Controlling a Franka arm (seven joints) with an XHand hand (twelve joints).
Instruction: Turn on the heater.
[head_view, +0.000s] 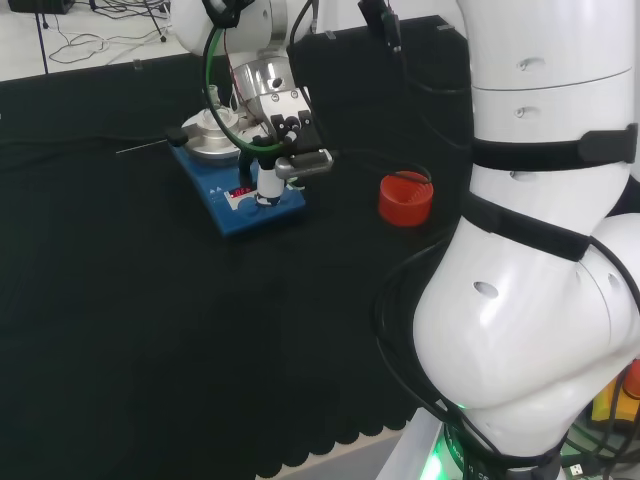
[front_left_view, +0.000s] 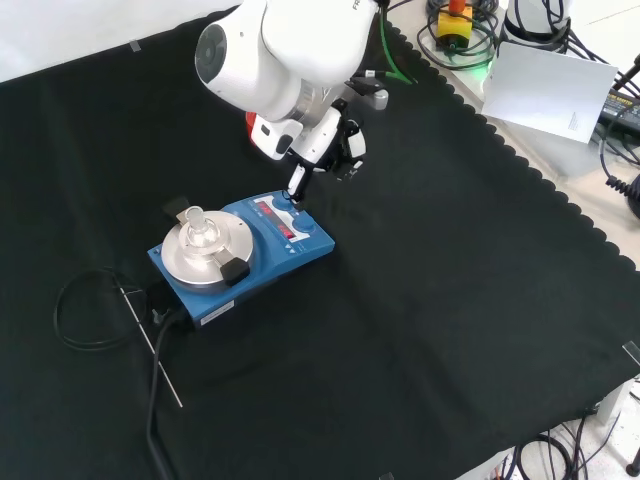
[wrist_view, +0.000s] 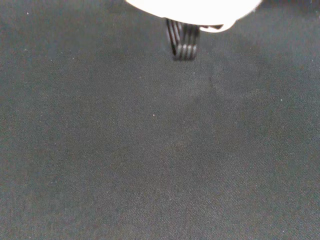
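1. Nearest in the wrist view: a blurred white part of the hand (wrist_view: 192, 10) with a black ribbed piece under it, over bare black cloth (wrist_view: 150, 150).
2. In the head view, big white arm links (head_view: 520, 300) near and right; beyond them a red ring (head_view: 405, 198) on the cloth, right of the heater.
3. Heater (head_view: 240, 190) far left of centre in the head view; in the front view left of centre, well in from the cloth's scalloped edge.
4. Hand above the heater's front panel, one white finger (front_left_view: 297, 182) pointing down at the knob (front_left_view: 300, 216), tip at or just over it; contact not clear.
5. Other fingers look tucked back, clenched on nothing; pointing finger straight, so judged a poke rather than a grasp.
6. Step in hand, as judged: pressing or nudging the knob at the panel's end.
7. To do it well: come straight down on the knob, keep off the red display (front_left_view: 276, 217) beside it, push without sliding the base across the cloth, then lift clear.
8. Look of the heater: blue slab body, round silver plate (front_left_view: 205, 250) at the far end from the hand, small clear vessel (front_left_view: 197, 222) on the plate, black block (front_left_view: 236, 270) at its rim.
9. Black cable (front_left_view: 85, 310) looping off the heater's back; thin rod (front_left_view: 150, 345) lying beside it.
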